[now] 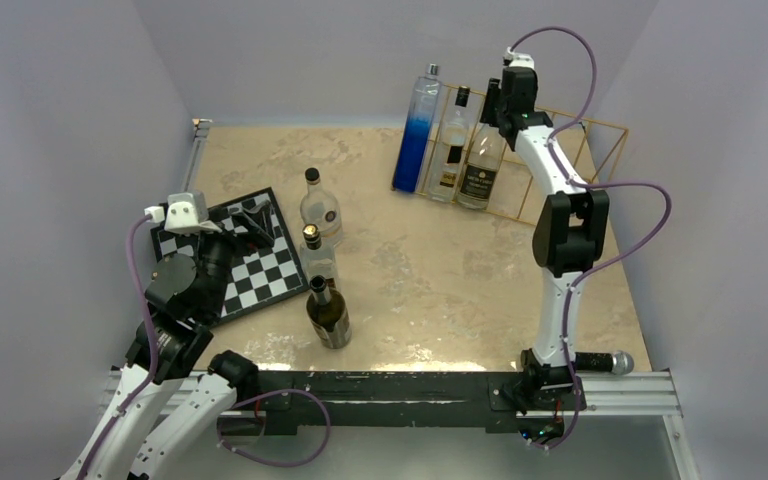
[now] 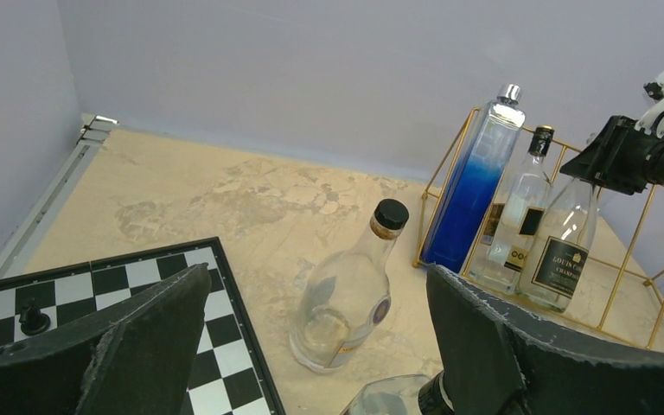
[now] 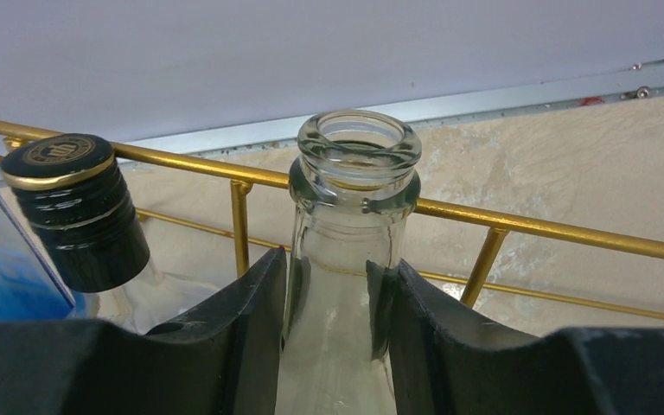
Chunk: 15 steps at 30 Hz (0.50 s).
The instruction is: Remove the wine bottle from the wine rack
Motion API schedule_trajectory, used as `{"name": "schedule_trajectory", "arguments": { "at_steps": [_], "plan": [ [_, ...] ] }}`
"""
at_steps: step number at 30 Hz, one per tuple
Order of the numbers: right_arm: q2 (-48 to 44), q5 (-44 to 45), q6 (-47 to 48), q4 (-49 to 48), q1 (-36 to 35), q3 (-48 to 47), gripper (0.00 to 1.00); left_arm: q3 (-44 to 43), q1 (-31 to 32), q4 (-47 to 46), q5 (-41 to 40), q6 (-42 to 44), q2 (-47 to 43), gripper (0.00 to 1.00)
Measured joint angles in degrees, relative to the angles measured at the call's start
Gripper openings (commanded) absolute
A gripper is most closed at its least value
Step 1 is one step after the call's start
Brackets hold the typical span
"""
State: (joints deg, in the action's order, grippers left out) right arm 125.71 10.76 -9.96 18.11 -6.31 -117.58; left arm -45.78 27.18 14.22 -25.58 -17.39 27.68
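Where the wine bottle (image 3: pixel 350 216) stood in the wine rack (image 3: pixel 527 226), at the far right of the table (image 1: pixel 440 270), its open, uncapped neck rose between the two fingers (image 3: pixel 242 337) of the right gripper (image 3: pixel 335 285). The dark pads lay against the clear glass on both sides just below the lip, and the wrist view showed no gap, so the tool looked clamped on the neck. The gripper came at the bottle from the near side, with the rack's gold top rail running just behind the neck. From overhead, this bottle, which had a black label, was the rightmost of three in the rack.

Just beside it on the left stood a clear bottle with a black cap (image 3: pixel 78 212). Beyond that a tall blue-tinted bottle (image 1: pixel 415 135) leaned at the rack's left end. The right arm stretched from its base at the near edge up to the rack.

Well apart from the rack, three more bottles stood in a loose line mid-table: a rounded clear bottle (image 1: pixel 320 205), a second clear bottle (image 1: pixel 318 258), and a dark bottle (image 1: pixel 328 315) nearest the arms. Left of them lay a checkerboard (image 1: pixel 260 275), and over it hung the left gripper (image 2: pixel 318 285), its fingers spread wide apart.
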Motion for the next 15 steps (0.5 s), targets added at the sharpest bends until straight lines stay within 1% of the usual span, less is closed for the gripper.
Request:
{"name": "schedule_trajectory", "arguments": {
  "at_steps": [4,15],
  "plan": [
    [-3.52,-0.31,0.79,-5.29,-0.02,6.14,0.0,0.0,0.0,0.0,0.46,-0.02,0.0,0.99],
    [-18.6,-5.09,2.47,-8.04,-0.5,21.66,0.0,0.0,0.02,-0.11,0.68,0.0,-0.09,0.99]
  ]
}}
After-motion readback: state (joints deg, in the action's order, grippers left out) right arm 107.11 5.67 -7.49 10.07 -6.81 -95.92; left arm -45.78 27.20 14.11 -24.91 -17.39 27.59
